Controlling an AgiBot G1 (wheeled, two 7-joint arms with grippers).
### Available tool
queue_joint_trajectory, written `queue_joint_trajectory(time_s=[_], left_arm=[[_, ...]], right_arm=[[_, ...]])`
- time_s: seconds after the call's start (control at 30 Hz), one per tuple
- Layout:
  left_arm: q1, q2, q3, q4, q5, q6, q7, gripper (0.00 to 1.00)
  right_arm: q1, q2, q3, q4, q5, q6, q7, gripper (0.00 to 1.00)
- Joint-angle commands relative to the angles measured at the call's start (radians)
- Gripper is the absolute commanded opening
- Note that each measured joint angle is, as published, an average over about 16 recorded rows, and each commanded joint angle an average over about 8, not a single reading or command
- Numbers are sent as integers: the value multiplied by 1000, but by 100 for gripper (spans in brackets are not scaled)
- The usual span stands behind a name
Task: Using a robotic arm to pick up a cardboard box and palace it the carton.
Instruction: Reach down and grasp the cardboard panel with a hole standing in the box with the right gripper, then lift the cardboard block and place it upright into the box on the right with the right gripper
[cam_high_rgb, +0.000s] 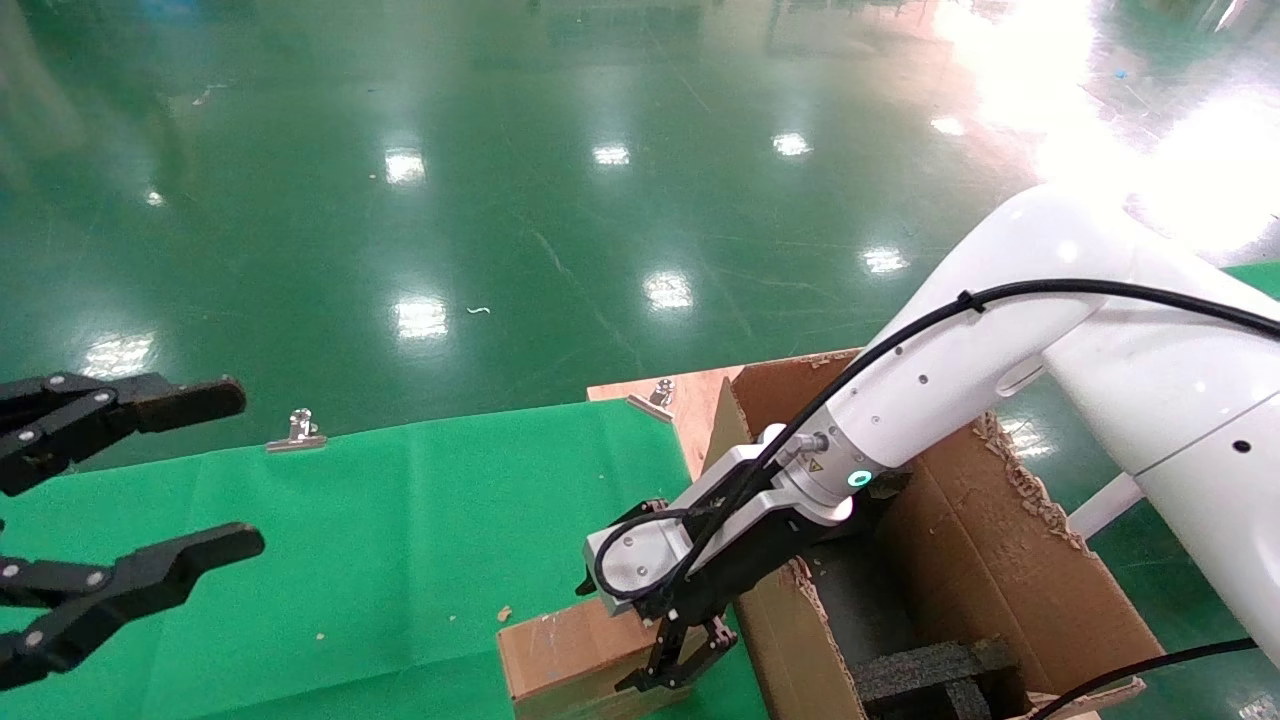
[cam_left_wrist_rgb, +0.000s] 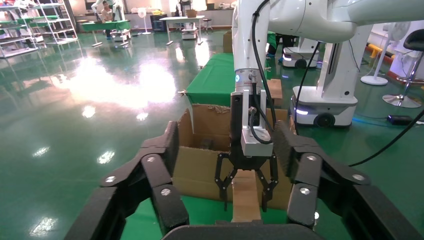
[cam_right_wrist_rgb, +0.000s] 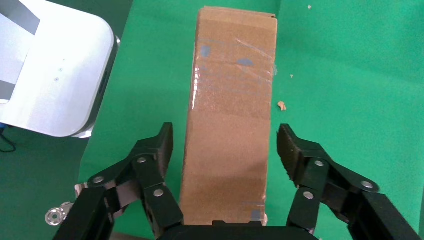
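A green cloth is spread over the table (cam_high_rgb: 400, 520), which stands on a glossy green floor (cam_high_rgb: 560, 180). The carton (cam_high_rgb: 990, 560) stands open at the table's end. The cardboard box (cam_right_wrist_rgb: 232, 120) lies on the cloth just beside the carton. The right pincer (cam_high_rgb: 680, 662) is spread open astride the box, its fingers (cam_right_wrist_rgb: 150, 160) apart from its sides. The left pincer (cam_high_rgb: 160, 480) is held open over the cloth, well apart from the carton

Carton (cam_high_rgb: 960, 560) flap beside right gripper (cam_high_rgb: 680, 665) (touching? unclear); cloth (cam_high_rgb: 400, 540) left open.
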Motion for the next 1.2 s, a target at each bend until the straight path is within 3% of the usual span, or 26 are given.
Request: queue_joint_trajectory(time_s=[0.03, 0.7, 0.97, 1.2], left_arm=[[0, 0, 0, 0, 0, 0, 0, 100], [0, 0, 0, 0, 0, 0, 0, 100], [0, 0, 0, 0, 0, 0, 0, 100], [0, 0, 0, 0, 0, 0, 0, 100]], right_arm=[[-1, 1, 1, 0, 0, 0, 1, 0], [13, 9, 7, -3, 17, 0, 5, 0], [165, 50, 3, -50, 100, -19, -9, 0], [337, 89, -59, -109, 166, -24, -42, 0]])
